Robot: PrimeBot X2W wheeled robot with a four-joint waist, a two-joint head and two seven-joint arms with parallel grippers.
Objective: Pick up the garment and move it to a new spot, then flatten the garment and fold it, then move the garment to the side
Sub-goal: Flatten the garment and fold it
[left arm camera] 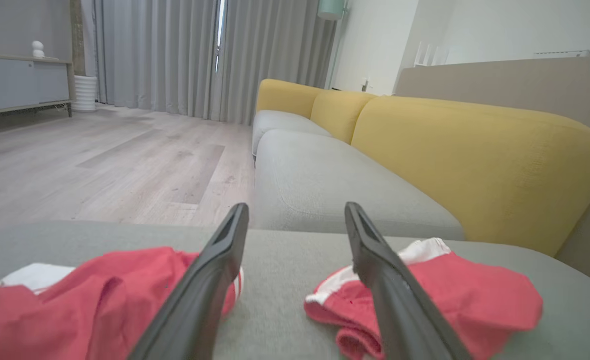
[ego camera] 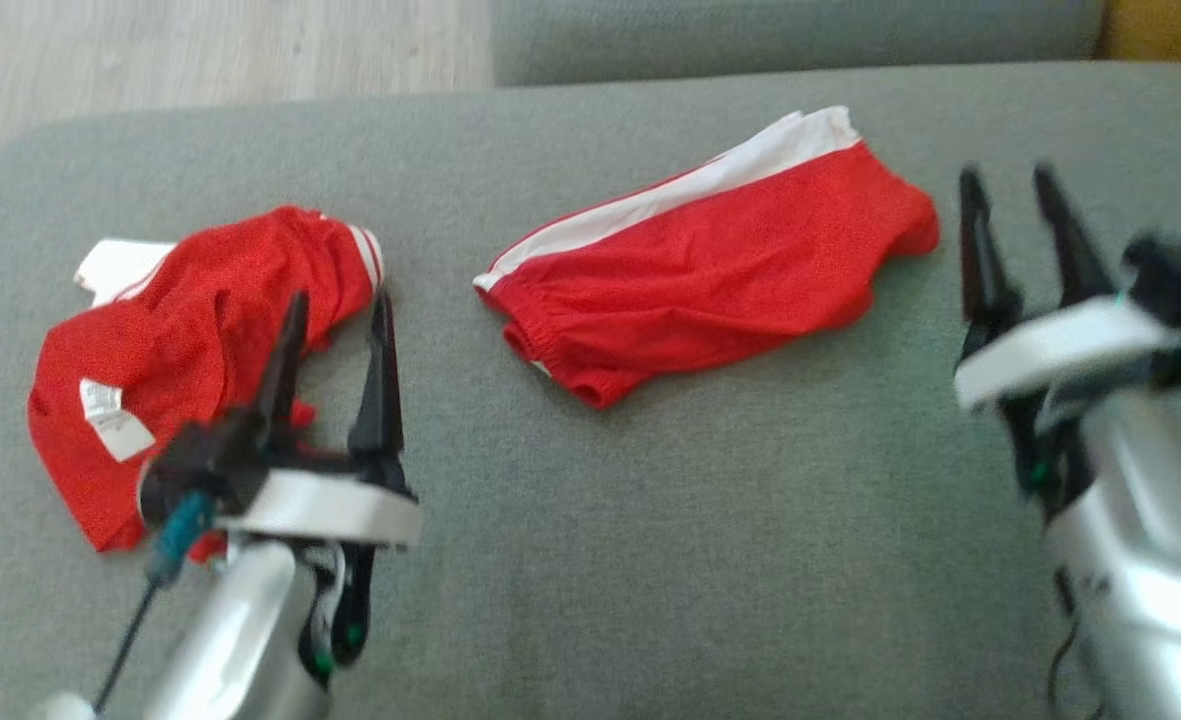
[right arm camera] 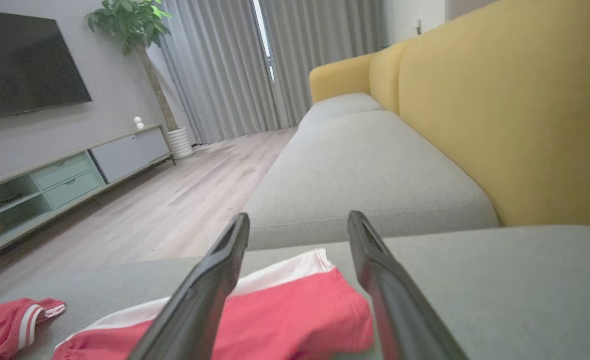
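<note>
Grey cushion (ego camera: 650, 550) under folded shorts (ego camera: 710, 270), crumpled shirt (ego camera: 180, 350)

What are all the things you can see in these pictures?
shorts: one, red with a white stripe, folded in the middle of the sofa seat
shirt: one, red with white trim, crumpled on the seat's left
sofa: one, grey seats with a yellow back, under the clothes
floor: one, pale wood, beyond the sofa
curtains: grey, far wall
television: one, black, on the wall
plant: one, green, beside the curtains
cabinet: one, grey-green, under the television
left claw: one, dark, open, by the shirt
right claw: one, dark, open, right of the shorts
</note>
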